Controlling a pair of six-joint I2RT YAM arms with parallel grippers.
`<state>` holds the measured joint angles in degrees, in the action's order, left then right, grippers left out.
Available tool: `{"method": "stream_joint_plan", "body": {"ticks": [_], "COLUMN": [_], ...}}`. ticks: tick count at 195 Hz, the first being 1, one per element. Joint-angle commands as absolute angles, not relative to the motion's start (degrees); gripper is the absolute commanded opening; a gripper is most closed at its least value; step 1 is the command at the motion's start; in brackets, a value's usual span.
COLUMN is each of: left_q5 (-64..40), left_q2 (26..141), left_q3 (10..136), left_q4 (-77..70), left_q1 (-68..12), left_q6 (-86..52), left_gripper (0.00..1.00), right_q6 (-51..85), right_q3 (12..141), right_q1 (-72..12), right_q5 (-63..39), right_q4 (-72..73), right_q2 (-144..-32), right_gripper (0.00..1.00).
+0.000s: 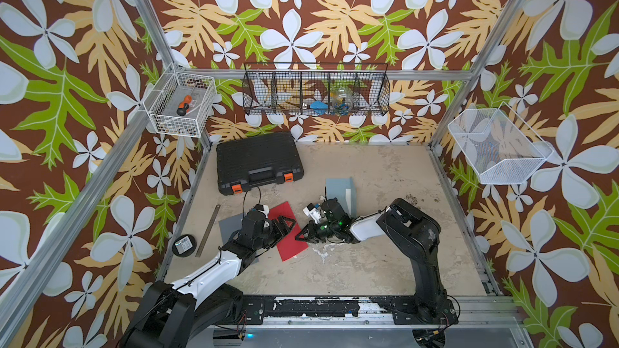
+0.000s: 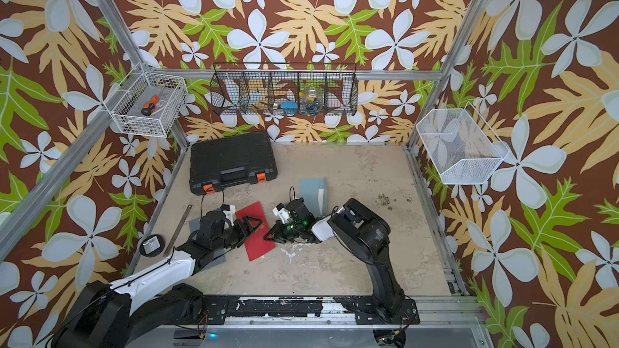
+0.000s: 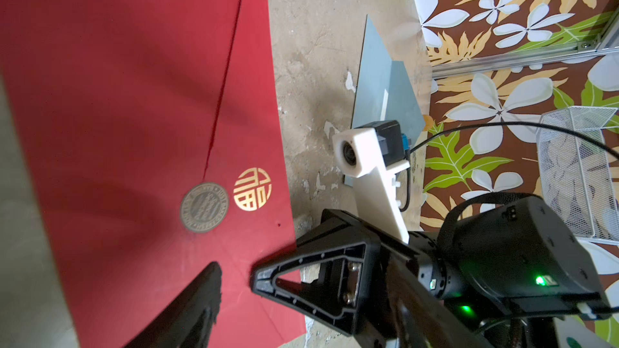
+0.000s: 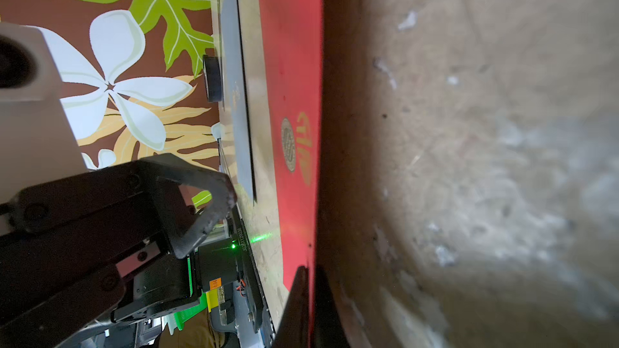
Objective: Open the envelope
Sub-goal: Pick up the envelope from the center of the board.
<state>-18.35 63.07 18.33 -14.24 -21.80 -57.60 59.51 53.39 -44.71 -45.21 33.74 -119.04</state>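
A red envelope (image 1: 290, 244) (image 2: 258, 246) lies flat on the table in both top views, its flap down. The left wrist view shows a round bronze seal (image 3: 204, 207) at the flap's tip, beside a gold character (image 3: 252, 189). My right gripper (image 1: 298, 237) (image 4: 311, 284) is shut on the envelope's (image 4: 291, 61) right edge. My left gripper (image 1: 285, 224) (image 3: 303, 267) hovers open over the envelope's (image 3: 117, 95) middle, its fingers (image 3: 204, 296) to the left of the right gripper's tip. It holds nothing.
A black tool case (image 1: 258, 162) lies at the back left, with a grey-blue folder (image 1: 340, 192) behind the right arm. A grey sheet (image 1: 229, 225), a steel ruler (image 1: 207, 230) and a round black puck (image 1: 183, 245) sit left of the envelope. Wire baskets (image 1: 316, 90) hang on the walls.
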Motion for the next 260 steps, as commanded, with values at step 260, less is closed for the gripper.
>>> {"method": "stream_joint_plan", "body": {"ticks": [260], "left_q5": [-18.7], "left_q2": [67.7], "left_q3": [20.7], "left_q4": [-8.2], "left_q1": [-21.8], "left_q6": [-49.4], "left_gripper": [0.82], "right_q6": [53.6], "right_q3": [57.0], "right_q1": [-44.1], "right_q5": [-43.7], "right_q4": [30.8], "right_q2": [-117.4], "right_gripper": [0.00]}}
